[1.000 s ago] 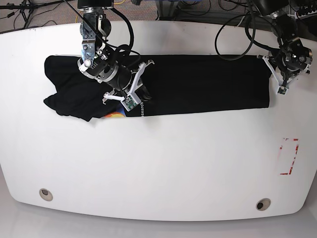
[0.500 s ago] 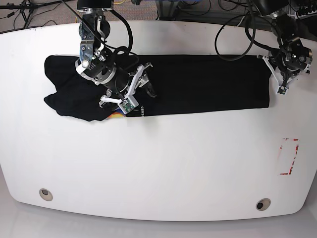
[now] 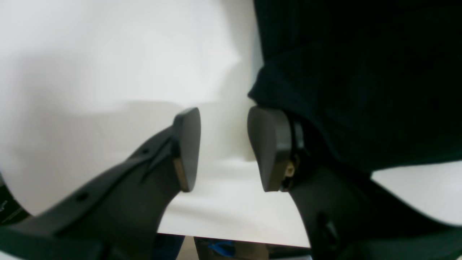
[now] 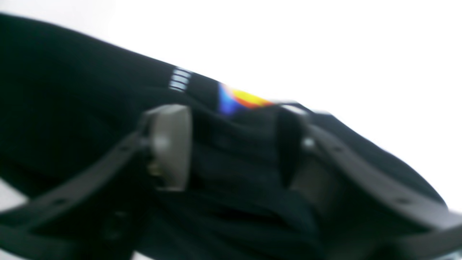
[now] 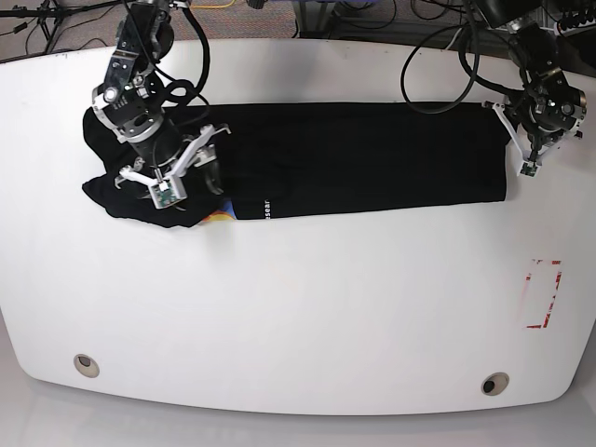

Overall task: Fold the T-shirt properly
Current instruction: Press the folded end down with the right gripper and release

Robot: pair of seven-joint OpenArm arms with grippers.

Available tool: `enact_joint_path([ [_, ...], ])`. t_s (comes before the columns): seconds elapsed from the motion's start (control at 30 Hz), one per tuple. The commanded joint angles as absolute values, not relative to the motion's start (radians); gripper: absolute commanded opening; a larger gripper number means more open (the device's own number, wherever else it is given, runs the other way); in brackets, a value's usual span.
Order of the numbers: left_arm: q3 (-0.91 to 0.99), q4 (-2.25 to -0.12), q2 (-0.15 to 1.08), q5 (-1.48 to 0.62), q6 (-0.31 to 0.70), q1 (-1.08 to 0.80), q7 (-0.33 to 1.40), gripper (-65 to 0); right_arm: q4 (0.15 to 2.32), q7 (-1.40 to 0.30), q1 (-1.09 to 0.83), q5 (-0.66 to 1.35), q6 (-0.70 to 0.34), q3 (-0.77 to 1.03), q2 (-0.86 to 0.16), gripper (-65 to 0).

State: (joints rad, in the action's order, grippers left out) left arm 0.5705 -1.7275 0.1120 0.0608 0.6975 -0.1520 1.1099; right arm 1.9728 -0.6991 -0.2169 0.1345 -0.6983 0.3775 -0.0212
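Two grippers frame the job, one at each end of the shirt (image 5: pixel 363 158). Nearest the base camera is bare white table (image 5: pixel 298 317), with a small red mark (image 5: pixel 545 293) near its right edge, well apart from the cloth. Beyond that lies the shirt, a long black band across the far half of the table, already folded lengthwise by the look of it; its near edge runs fairly straight. White lettering (image 5: pixel 266 209) and a coloured patch (image 5: pixel 219 217) show at that near edge, left of centre. The end on the view's left is bunched and uneven, a sleeve or flap sticking out, so that part likely needs tidying.

The right gripper (image 4: pixel 231 144) sits over that rumpled end, jaws parted with cloth visible between them but not pinched; its wrist view is blurred. I judge it placed there to take a fresh hold.

The left gripper (image 3: pixel 223 148) waits at the opposite end, at the shirt's edge, jaws moderately apart and empty, one pad (image 3: pixel 269 148) close against the hem, the other over bare table. That suits pinning or catching the hem.
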Motion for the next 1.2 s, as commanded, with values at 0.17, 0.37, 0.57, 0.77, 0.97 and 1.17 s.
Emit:
enact_joint_path([
  [0.17, 0.567, -1.747, 0.11, 0.061, 0.698, -0.14, 1.101, -39.6, 1.785, -0.622, -0.157, 0.145, -0.698, 0.38, -0.059, -61.7],
  [0.37, 0.536, -1.742, 0.113, 0.064, 0.698, -0.147, 1.101, -39.6, 1.572, -0.515, -0.127, 0.147, -0.698, 0.386, -0.107, -62.3],
  [0.57, 0.536, -1.687, 0.114, 0.065, 0.698, -0.14, 1.099, -39.6, 1.409, -0.424, -0.104, 0.147, -0.698, 0.381, -0.148, -62.3],
  [0.77, 0.535, -1.664, 0.114, 0.064, 0.698, -0.139, 1.099, -39.6, 1.382, -0.38, -0.093, 0.145, -0.698, 0.38, -0.168, -62.3],
  [0.97, 0.533, -1.676, 0.114, 0.062, 0.698, -0.139, 1.104, -39.6, 1.382, -0.381, -0.087, 0.143, -0.698, 0.384, -0.171, -62.3],
  [1.17, 0.539, -1.776, 0.111, 0.061, 0.698, -0.145, 1.107, -39.6, 1.465, -0.43, -0.096, 0.147, -0.698, 0.384, -0.183, -62.3],
])
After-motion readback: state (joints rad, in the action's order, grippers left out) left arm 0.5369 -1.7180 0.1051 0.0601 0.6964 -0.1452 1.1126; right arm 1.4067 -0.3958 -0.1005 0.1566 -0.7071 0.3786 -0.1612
